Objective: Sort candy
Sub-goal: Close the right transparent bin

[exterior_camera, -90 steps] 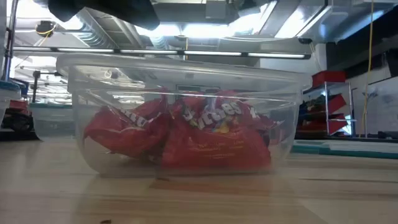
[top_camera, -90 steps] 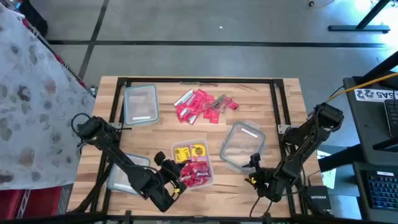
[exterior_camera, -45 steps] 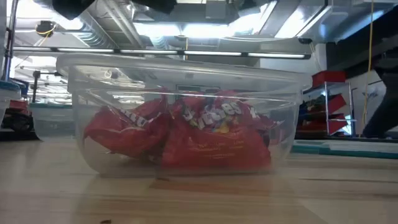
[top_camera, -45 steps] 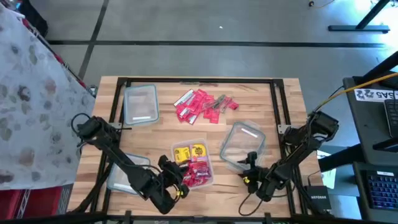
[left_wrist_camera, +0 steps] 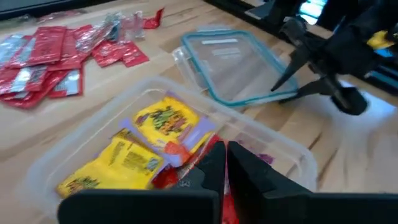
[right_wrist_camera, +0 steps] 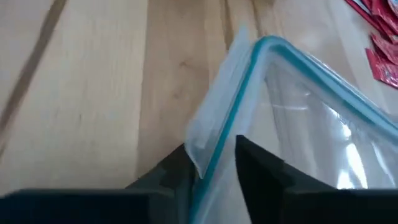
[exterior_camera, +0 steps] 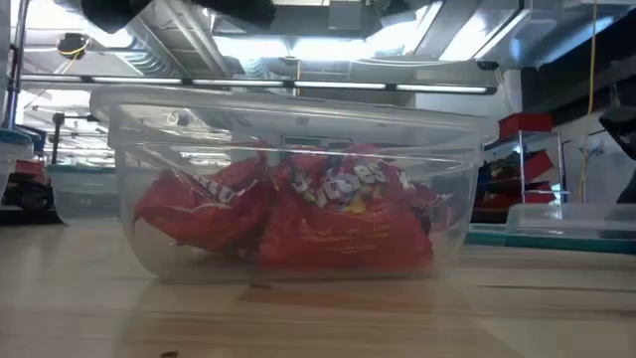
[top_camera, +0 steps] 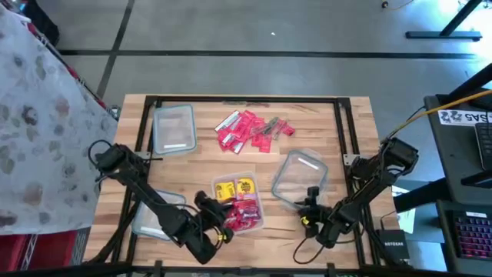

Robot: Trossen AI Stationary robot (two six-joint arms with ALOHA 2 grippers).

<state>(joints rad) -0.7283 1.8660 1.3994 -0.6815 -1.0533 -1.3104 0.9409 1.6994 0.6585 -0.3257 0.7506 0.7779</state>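
Jaws of the right gripper (right_wrist_camera: 211, 163) have just reached and are still open around the edge of the teal-rimmed clear lid (right_wrist_camera: 292, 118); left gripper (left_wrist_camera: 225, 163) hangs closed over tubbed red and yellow candy (left_wrist_camera: 149, 134), so sorting pauses.

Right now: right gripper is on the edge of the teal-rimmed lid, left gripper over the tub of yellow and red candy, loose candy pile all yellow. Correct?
Not quite. The loose candy pile is mostly red, with a few silvery-grey pieces, as the high view shows. The rest holds: the right gripper has its fingers either side of the teal-rimmed lid edge, and the left gripper is over the tub of yellow and red candy.
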